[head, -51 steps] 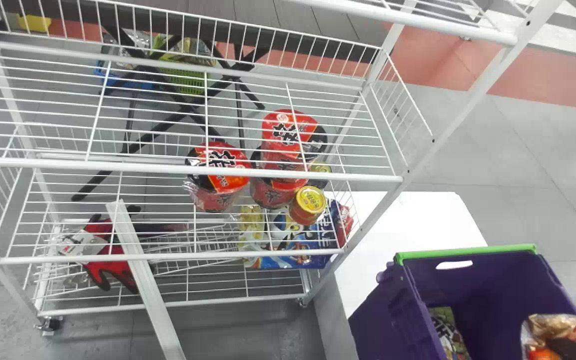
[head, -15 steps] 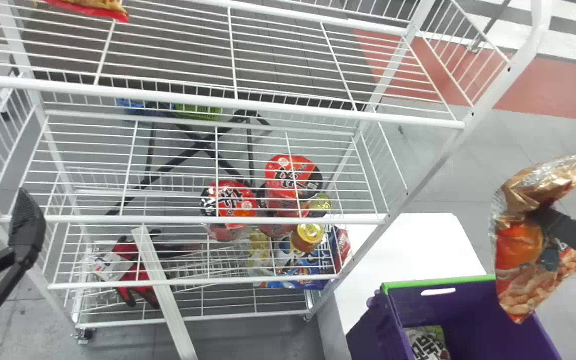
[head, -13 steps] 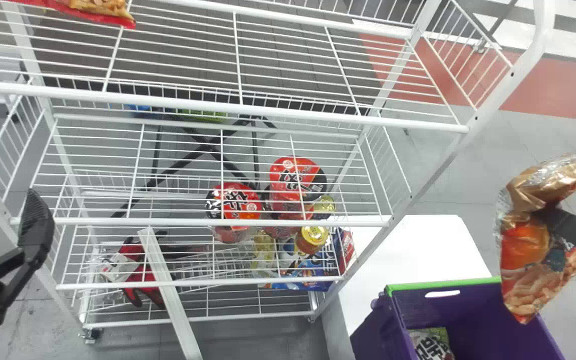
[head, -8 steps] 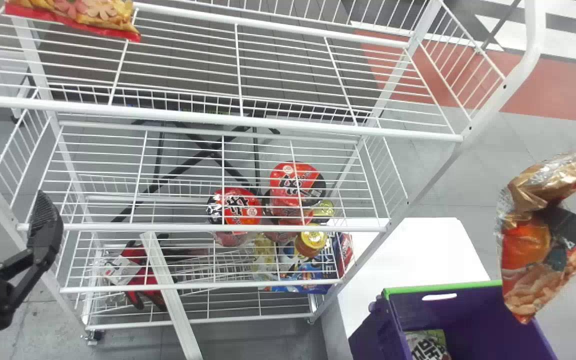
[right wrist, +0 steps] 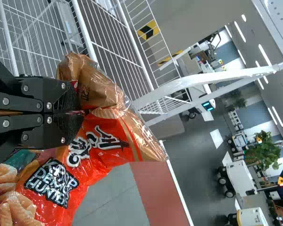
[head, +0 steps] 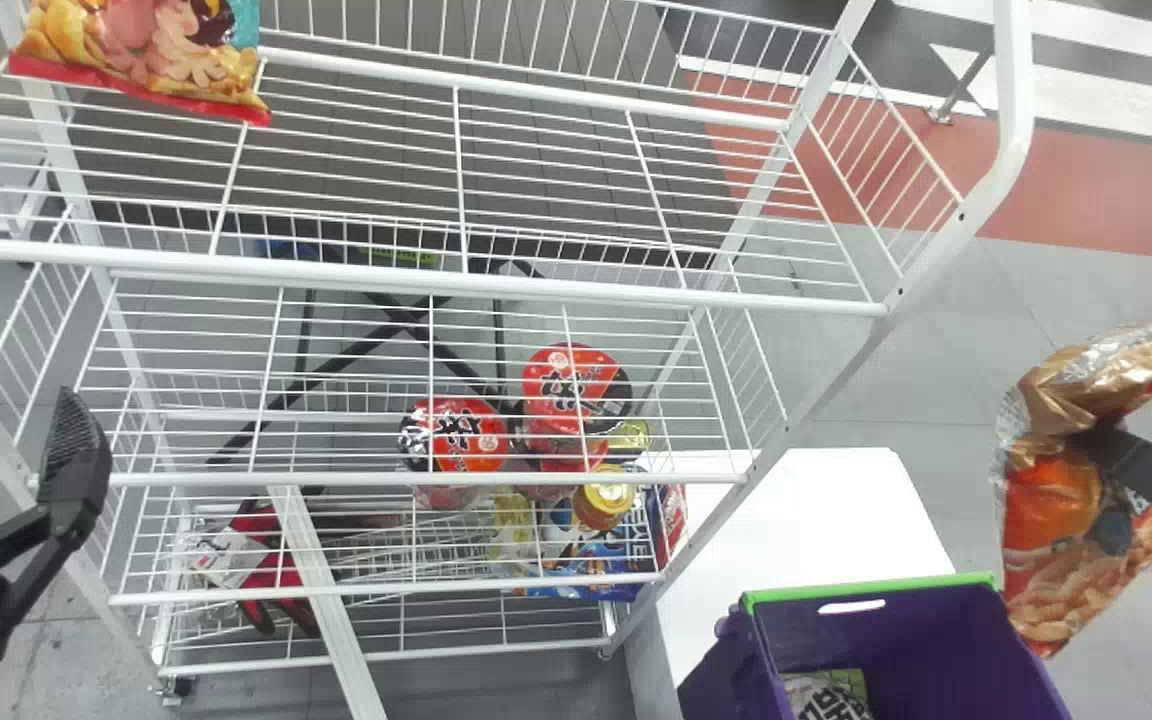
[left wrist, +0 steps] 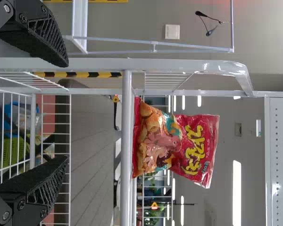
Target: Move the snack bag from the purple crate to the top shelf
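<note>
Where gold film is pinched in closed jaws of right gripper [head: 1096, 442], snack bag [head: 1048, 560] is seen creased, glossy, orange-red; left gripper [head: 74, 445] spread wide.

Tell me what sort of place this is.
Probably an indoor robot test area set up like a small shop or stockroom: a white wire rack holds packaged food, a purple crate sits beside it, and white wheeled machines stand in the background.

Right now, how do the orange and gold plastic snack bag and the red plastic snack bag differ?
The orange bag hangs in the black right gripper; the red bag stands on the white wire top shelf. The orange bag is crumpled; the red bag looks smoother. Both are printed.
</note>
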### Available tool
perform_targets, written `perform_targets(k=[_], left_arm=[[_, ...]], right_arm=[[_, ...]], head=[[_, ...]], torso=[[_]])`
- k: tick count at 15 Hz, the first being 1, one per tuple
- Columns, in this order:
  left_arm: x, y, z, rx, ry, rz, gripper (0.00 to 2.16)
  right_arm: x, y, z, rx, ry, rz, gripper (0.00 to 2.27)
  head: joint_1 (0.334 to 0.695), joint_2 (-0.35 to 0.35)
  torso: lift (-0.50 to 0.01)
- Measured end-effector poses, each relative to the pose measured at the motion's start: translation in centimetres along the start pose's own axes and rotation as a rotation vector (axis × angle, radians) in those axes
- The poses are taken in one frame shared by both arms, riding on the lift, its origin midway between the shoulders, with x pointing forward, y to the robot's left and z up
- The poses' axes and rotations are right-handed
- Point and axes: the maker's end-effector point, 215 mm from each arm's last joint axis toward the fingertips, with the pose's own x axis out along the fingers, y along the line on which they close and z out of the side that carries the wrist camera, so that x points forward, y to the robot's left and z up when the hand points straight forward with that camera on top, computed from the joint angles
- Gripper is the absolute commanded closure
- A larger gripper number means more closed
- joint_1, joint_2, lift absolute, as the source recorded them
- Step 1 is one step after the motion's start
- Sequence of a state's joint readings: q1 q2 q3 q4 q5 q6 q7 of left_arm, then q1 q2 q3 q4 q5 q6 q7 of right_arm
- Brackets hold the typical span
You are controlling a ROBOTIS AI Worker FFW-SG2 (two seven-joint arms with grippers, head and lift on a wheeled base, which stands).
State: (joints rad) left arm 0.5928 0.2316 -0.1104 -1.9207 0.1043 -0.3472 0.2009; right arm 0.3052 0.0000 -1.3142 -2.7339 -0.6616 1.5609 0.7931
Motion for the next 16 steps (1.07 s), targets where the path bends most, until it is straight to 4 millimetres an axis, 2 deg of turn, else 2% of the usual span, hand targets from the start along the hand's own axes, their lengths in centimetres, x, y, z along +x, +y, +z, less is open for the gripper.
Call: perform_targets(k=[4, 16], left_arm=[[0.02, -0.01, -0.08, 0.000, 0.002, 0.000, 0.12], [-0.23, -0.58, 0.28, 0.000, -0.003, -0.011, 0.12]], right_arm=[[-0.21, -0.75, -0.06, 0.016, -0.004, -0.012, 2.15], [-0.50, -0.36, 0.14, 0.017, -0.011, 0.006, 2.14]], head=[[0.695, -0.314], [0.695, -0.321]], torso=[[-0.177], [-0.129]])
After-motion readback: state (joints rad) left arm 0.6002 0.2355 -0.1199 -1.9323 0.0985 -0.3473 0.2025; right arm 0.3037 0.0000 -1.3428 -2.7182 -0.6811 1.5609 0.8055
